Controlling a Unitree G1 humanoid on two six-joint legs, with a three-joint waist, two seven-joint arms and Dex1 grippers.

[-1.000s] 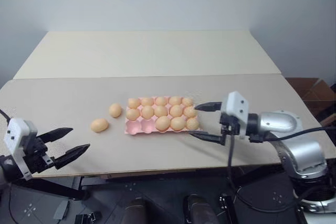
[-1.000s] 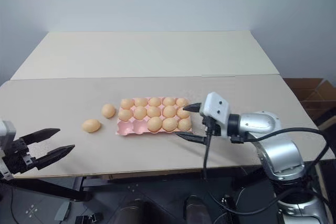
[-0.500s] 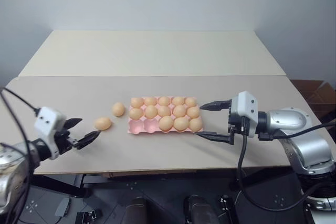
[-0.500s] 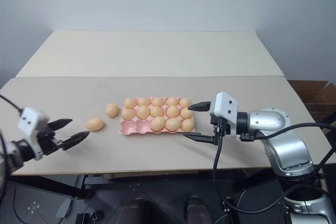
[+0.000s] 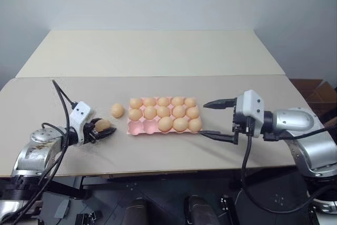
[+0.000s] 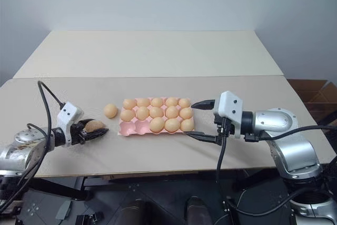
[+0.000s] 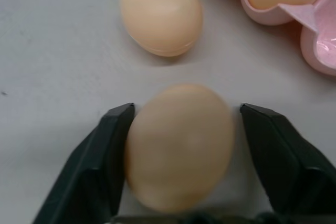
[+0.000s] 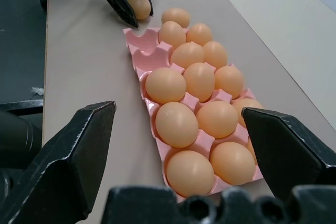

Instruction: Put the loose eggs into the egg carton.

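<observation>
Two smooth pale orange-tan loose eggs (image 5: 117,110) beside the pink egg carton (image 5: 138,127).

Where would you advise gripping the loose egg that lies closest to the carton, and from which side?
Grip that loose egg across its narrow middle, probably coming in from the open table on the robot's left. The egg carton stands close on its other side, leaving little room for a finger there. The left gripper already has its fingers around the other egg; the right gripper is open beside the carton.
</observation>
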